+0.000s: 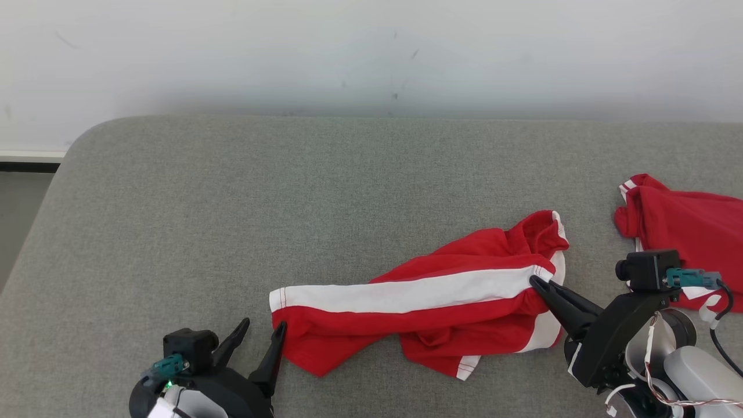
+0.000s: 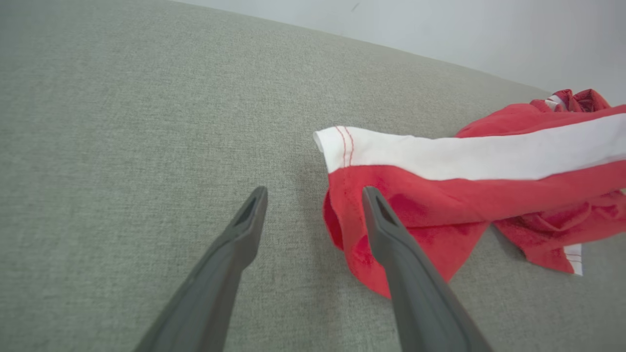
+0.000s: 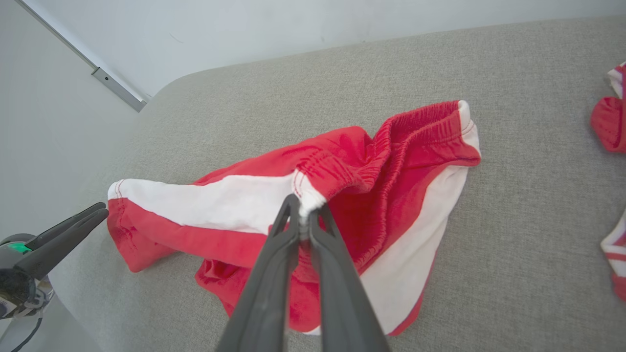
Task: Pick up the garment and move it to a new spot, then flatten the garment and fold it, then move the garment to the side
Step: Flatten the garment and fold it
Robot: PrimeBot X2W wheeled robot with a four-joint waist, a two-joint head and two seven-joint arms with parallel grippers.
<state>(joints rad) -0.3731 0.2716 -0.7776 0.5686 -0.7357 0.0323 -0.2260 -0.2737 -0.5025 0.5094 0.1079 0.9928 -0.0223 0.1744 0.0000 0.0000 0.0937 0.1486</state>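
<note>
Right fingers [image 3: 266,278] pinch the gathered waistband [image 3: 337,168] of red-and-white shorts [image 3: 210,200]; left fingers [image 2: 391,244] spread.

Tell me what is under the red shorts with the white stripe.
Grey upholstery shows all around the red shorts, so they rest on it. Their own crumpled lower leg lies beneath the striped top layer. Anything under the folds is covered and cannot be seen.

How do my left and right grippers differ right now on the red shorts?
The left gripper stands open; the right gripper is shut. The left holds nothing, one finger beside the leg hem of the red shorts; the right pinches their waistband at the white stripe. The left is at the shorts' left end, the right at their right end. Both sit low over the grey cushion.
</note>
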